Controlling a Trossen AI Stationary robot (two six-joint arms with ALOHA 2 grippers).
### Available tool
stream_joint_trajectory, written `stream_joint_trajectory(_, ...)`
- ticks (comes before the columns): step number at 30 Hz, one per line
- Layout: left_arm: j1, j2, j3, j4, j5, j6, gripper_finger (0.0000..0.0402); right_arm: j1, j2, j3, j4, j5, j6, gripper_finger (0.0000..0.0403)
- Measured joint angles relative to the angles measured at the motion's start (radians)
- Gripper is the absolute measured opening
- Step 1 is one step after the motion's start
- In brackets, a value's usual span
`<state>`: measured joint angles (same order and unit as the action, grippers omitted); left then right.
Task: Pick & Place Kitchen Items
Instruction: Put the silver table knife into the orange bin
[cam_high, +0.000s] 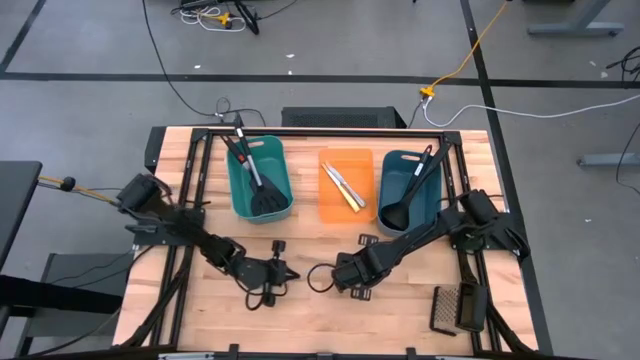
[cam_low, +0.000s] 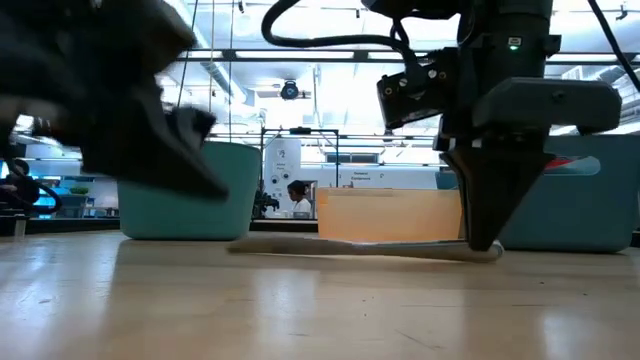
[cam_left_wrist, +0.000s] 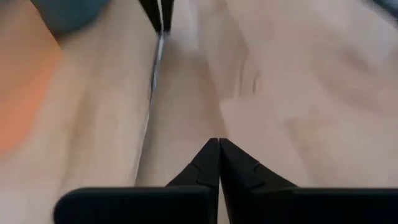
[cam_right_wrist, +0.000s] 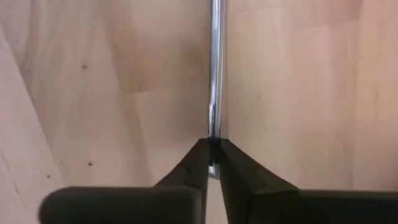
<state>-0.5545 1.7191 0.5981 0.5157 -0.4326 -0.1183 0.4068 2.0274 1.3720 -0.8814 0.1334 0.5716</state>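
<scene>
A: What is the right hand (cam_right_wrist: 213, 163) doing?

B: It is standing low over the wooden desk (cam_high: 320, 325), near the front middle, and its two dark fingers are pinching a thin silver knife (cam_right_wrist: 216, 74). In the low view the knife (cam_low: 370, 246) is lying flat on the desk, and the tips of the right hand (cam_low: 487, 240) are sitting on one end of it.

A: And the left hand (cam_left_wrist: 218, 146)?

B: Its fingers are pressed together, holding nothing. It is hovering just beside the other end of the same knife, on the left of the desk's middle.

A: Where are the other utensils lying?

B: Black spatulas (cam_high: 258, 185) are resting in the left teal tub (cam_high: 240, 190). A black ladle (cam_high: 402, 200) is leaning in the right teal tub (cam_high: 428, 195). Two slim knives (cam_high: 341, 185) are lying in the orange tray (cam_high: 365, 165) between the tubs.

A: Anything else on the desk?

B: A dark mesh grater (cam_high: 455, 308) is lying near the front right corner, well apart from both hands.
</scene>
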Motion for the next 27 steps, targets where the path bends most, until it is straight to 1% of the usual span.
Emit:
stream_joint_trajectory(4,-0.042,-0.083,-0.003,-0.014,-0.065,0.045,0.0004,0.003,-0.034,-0.005,-0.002,-0.008,-0.008,0.0007)
stream_joint_trajectory(7,-0.072,-0.137,-0.002,-0.041,-0.098,0.046,0.0007,0.007,-0.05,-0.006,-0.005,-0.039,-0.012,0.0006)
stream_joint_trajectory(9,-0.086,-0.163,-0.003,-0.087,-0.11,0.044,0.0013,0.008,-0.055,-0.005,-0.004,-0.057,-0.019,0.0009)
stream_joint_trajectory(13,-0.097,-0.165,-0.002,-0.122,-0.128,0.028,0.0018,0.007,-0.054,-0.015,0.019,-0.045,-0.023,0.001)
stream_joint_trajectory(19,-0.095,-0.144,-0.002,-0.128,-0.127,-0.001,0.0011,0.013,-0.047,-0.018,0.046,-0.019,-0.012,0.0011)
stream_joint_trajectory(24,-0.079,-0.145,-0.001,-0.148,-0.108,-0.038,0.0008,0.016,-0.041,-0.029,0.08,-0.014,-0.015,0.0012)
stream_joint_trajectory(27,-0.054,-0.145,-0.001,-0.164,-0.092,-0.088,0.0016,0.017,-0.045,-0.05,0.101,-0.011,-0.023,0.0012)
